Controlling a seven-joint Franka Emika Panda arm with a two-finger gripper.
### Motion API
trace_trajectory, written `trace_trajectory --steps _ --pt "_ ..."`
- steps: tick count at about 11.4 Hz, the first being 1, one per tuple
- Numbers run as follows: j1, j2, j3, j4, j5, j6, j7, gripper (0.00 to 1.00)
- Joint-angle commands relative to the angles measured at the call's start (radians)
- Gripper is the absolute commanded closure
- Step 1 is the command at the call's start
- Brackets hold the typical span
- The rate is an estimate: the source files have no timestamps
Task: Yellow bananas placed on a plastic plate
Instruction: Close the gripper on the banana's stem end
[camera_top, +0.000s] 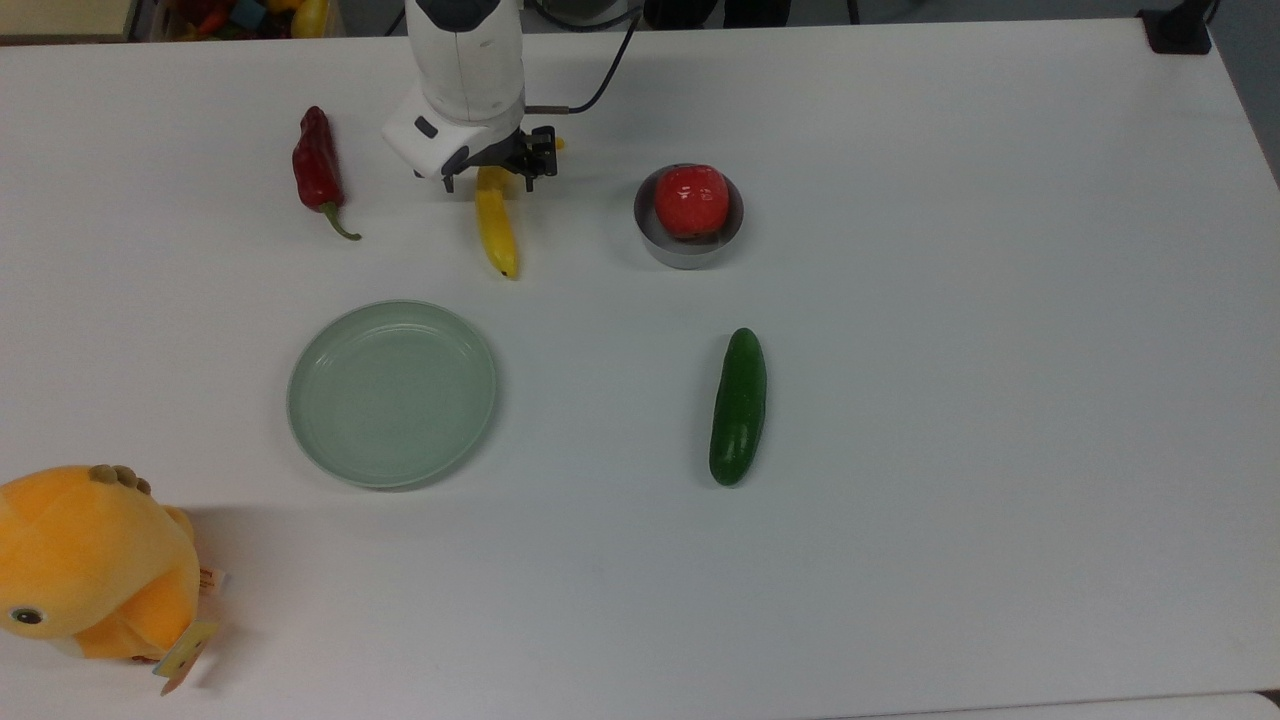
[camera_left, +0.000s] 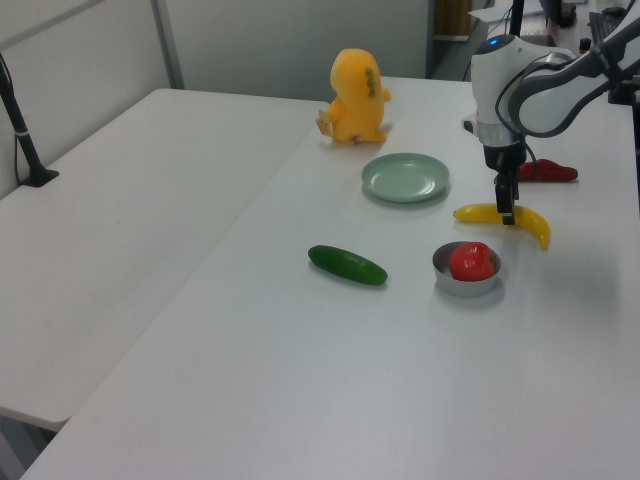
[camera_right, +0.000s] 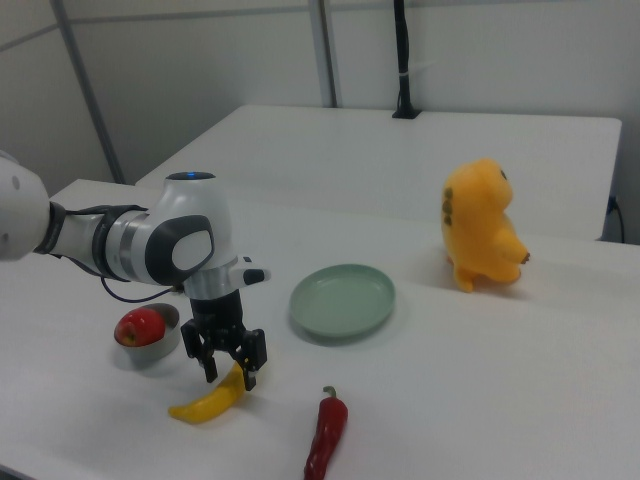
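Pincer: your gripper (camera_top: 497, 172) sat low over the stem half of the banana (camera_top: 497, 225), its two fingers spread to either side of the fruit, one toward 9 o'clock and one toward 3 o'clock in the top view. You had not closed on it yet, as far as the right view let me judge.

Banana: it lay flat on the white table (camera_top: 900, 300), not on the plate. Its long axis ran from 12 to 6 o'clock in the top view, dark tip at the 6 o'clock end, so your fingers stood across it, which is what a pinch needs.

Plate: the green plate (camera_top: 392, 393) lay well apart from the gripper, toward 7 o'clock in the top view, with nothing on it.

Neighbours: the red pepper (camera_top: 318, 170) lay at 9 o'clock and the grey bowl (camera_top: 689, 245) holding a red apple (camera_top: 690, 200) at 3 o'clock; neither touched the banana.
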Motion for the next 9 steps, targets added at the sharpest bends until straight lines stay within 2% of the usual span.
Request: trace_trajectory --steps 1,3,4,6,9 --pt "-0.004 0.020 0.004 -0.014 -0.036 0.028 -0.022 0.62" --pt "-0.005 0.019 0.004 -0.012 -0.038 0.026 -0.043 0.93" --pt "-0.005 0.014 0.004 -0.009 -0.038 0.024 -0.046 0.98" --pt "-0.005 0.005 0.004 -0.002 -0.035 0.015 -0.046 0.98" --pt "-0.005 0.005 0.005 0.087 -0.018 -0.011 -0.042 0.98"
